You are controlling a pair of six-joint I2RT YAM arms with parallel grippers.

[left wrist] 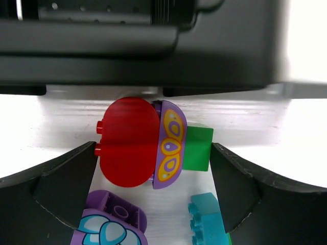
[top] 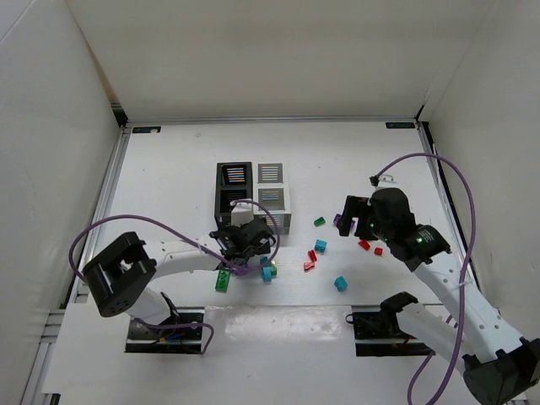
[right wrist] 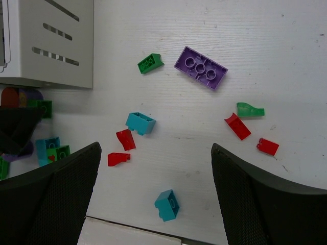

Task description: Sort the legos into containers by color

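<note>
The containers (top: 255,187), two black and two white bins in one block, stand mid-table. My left gripper (top: 245,240) is low just in front of them and open. Its fingers (left wrist: 61,189) flank a red rounded lego (left wrist: 130,143), a purple patterned one (left wrist: 171,145) and a green one (left wrist: 198,148), gripping none. A second purple lego (left wrist: 110,224) and a teal one (left wrist: 207,219) lie nearer. My right gripper (right wrist: 156,148) hangs open above scattered legos: a teal one (right wrist: 167,204), another teal (right wrist: 140,122), two red (right wrist: 125,139), a purple plate (right wrist: 201,68) and a green one (right wrist: 150,63).
More legos lie right of the bins: a green curved piece (right wrist: 250,109) and red pieces (right wrist: 237,126), (right wrist: 267,146). A green lego (top: 223,280) sits by the left arm. The white bin's wall (right wrist: 48,43) is at the upper left of the right wrist view.
</note>
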